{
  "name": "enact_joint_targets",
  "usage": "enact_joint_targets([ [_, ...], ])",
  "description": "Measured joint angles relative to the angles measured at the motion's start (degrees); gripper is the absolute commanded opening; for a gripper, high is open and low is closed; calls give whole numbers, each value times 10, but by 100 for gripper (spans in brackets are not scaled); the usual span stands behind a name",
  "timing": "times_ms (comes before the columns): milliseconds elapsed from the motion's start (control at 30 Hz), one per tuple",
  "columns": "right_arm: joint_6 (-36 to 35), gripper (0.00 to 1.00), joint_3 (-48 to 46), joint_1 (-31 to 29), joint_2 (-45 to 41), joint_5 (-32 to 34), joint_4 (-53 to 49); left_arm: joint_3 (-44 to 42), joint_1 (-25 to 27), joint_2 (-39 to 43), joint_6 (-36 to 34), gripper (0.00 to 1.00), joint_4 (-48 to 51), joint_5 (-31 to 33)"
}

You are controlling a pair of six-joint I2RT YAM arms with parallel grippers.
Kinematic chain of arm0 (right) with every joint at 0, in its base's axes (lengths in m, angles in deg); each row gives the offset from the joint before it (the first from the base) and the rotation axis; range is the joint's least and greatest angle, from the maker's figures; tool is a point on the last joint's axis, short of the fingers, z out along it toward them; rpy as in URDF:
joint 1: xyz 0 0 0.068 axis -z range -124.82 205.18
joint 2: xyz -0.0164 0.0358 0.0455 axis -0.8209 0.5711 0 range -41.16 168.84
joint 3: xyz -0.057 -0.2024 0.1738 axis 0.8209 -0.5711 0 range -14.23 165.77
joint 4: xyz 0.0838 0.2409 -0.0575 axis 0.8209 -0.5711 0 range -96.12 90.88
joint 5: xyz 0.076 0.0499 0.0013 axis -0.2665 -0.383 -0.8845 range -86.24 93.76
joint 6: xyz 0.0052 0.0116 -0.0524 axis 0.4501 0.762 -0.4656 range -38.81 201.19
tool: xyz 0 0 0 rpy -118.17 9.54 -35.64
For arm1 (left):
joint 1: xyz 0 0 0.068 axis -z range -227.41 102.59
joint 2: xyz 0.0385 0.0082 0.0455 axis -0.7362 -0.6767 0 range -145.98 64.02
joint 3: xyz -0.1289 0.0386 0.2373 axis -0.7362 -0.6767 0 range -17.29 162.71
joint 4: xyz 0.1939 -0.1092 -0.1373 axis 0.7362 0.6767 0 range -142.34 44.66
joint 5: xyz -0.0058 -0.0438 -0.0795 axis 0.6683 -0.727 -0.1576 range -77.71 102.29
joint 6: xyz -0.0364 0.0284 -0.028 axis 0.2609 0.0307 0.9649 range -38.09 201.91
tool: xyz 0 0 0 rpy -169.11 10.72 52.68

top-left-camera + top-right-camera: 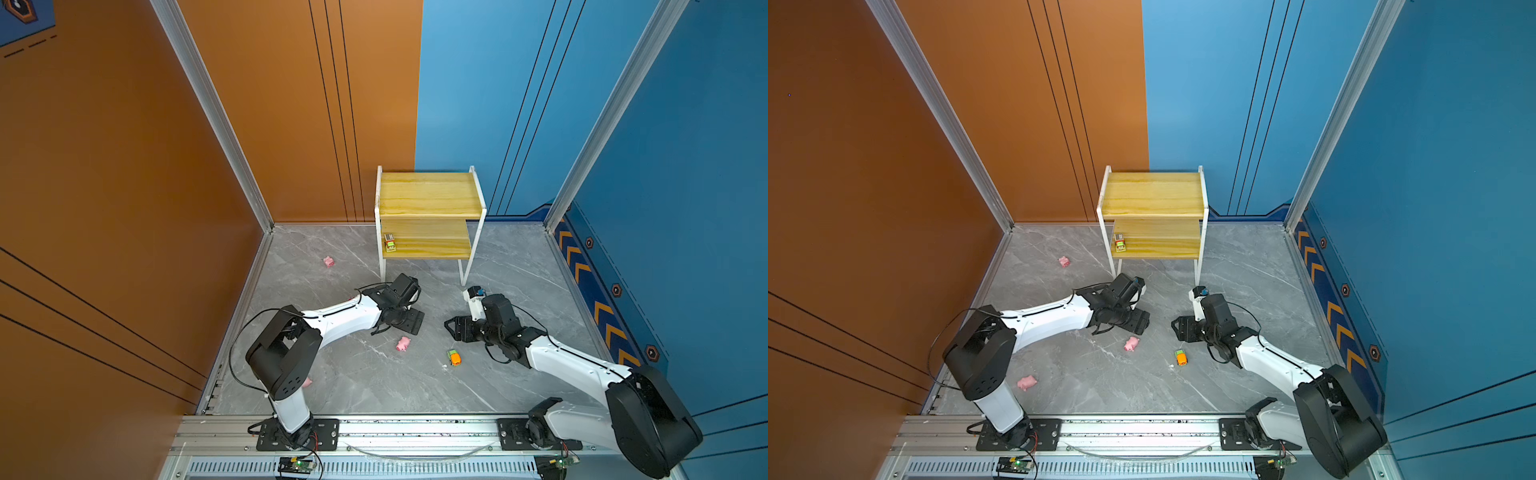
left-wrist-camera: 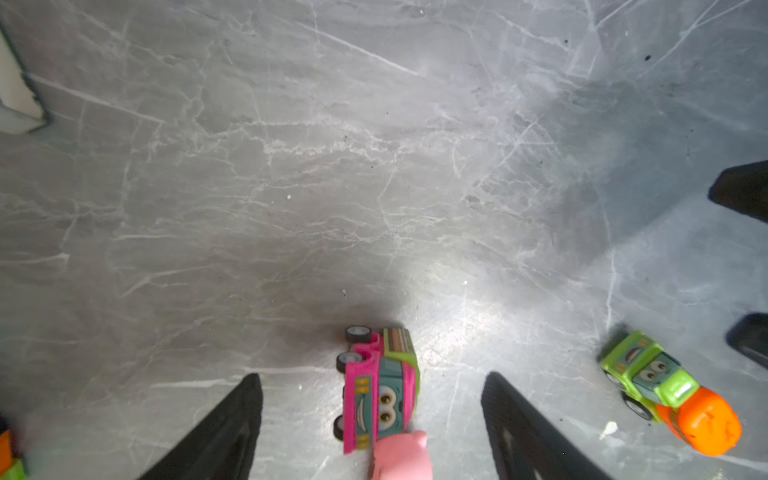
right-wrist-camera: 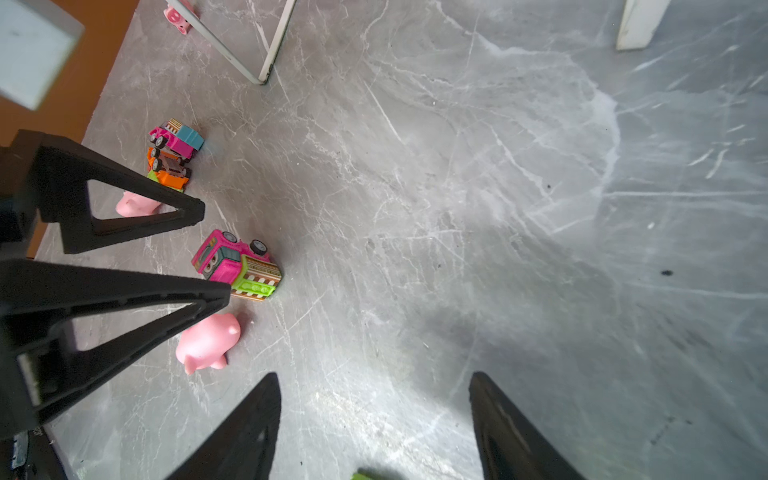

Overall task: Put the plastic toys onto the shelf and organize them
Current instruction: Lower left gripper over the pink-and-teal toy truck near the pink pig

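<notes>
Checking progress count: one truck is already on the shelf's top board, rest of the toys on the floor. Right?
Not quite. The truck sits on the lower board of the shelf, at its left end; the top board is bare. Both top views show it. The other toys do lie on the floor.

Toys (image 1: 403,344) on grey marble floor (image 1: 374,386)

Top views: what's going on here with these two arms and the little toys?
Two robot arms are sorting small plastic toys onto a two-tier shelf. So far only one truck sits on its lower board. The left gripper is low over the floor, fingers spread either side of a pink truck lying on its side with a pink pig against it; nothing is gripped yet. The right gripper hangs open and empty. A green-and-orange truck and other pigs are scattered on the floor.
</notes>
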Motion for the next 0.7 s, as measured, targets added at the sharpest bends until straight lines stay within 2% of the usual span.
enact_joint_targets([
  [367, 2, 73, -2, 0, 0, -6, 14, -3, -4, -20, -4, 70, -28, -36],
  [700, 2, 73, -5, -1, 0, -6, 18, -16, -6, -20, -3, 56, -32, -38],
])
